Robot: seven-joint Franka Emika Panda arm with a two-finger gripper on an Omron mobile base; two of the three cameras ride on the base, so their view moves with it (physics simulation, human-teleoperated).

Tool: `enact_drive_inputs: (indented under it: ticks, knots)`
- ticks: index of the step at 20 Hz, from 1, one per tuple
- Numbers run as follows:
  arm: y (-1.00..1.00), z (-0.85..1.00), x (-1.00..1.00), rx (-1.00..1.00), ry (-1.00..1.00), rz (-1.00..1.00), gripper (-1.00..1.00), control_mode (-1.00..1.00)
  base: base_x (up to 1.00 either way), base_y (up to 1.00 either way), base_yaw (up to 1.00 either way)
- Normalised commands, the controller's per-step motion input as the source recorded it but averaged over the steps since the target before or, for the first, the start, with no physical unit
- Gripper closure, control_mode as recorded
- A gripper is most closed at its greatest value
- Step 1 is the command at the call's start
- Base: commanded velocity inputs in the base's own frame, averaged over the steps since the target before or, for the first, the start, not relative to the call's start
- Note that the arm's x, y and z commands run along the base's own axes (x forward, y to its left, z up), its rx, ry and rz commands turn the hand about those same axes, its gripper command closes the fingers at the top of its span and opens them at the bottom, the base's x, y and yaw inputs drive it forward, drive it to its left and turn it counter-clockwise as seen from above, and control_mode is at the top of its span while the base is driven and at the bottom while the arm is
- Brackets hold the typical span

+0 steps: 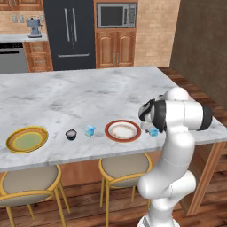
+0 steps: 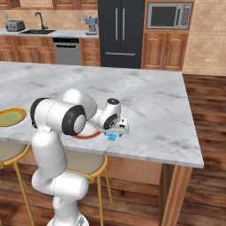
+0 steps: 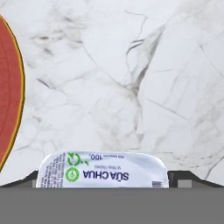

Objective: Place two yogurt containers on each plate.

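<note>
One yogurt tub (image 3: pixel 102 169) sits between the spread jaws of the tool (image 2: pixel 115 133), which is released and grasping nothing; the tub rests on the marble counter (image 1: pixel 88 95) just beside the red-rimmed plate (image 1: pixel 123 131), on the side away from the yellow one. Step in hand, by my reading: closing on this tub. To do it well, drop straight down until the fingers bracket the tub's walls, not its lid; keep it centred between the tips (image 3: pixel 183 176) so neither one nudges it sideways first; close gently, since a light tub of this kind may skid or tip. Lift clear before swinging over the plate rim. Tub appearance: boxy, pale blue body, white foil lid with rounded corners, green round logo and dark blue lettering. Other tubs: one blue-white box (image 1: pixel 90 131) and a dark round cup (image 1: pixel 71 134) stand between the two plates. Yellow-rimmed plate (image 1: pixel 27 139) lies well apart, bare so far.
</note>
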Motion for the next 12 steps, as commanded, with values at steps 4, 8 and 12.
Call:
enact_drive_inputs:
  ticks: [4, 8, 12]
  knots:
    - [-0.07, -0.18, 0.00, 0.00, 0.00, 0.00, -1.00, -1.00, 0.00, 0.00, 0.00]
    - [0.00, -0.03, 0.00, 0.00, 0.00, 0.00, 1.00, -1.00, 0.00, 0.00, 0.00]
    - [0.00, 0.00, 0.00, 0.00, 0.00, 0.00, 1.00, -1.00, 0.00, 0.00, 0.00]
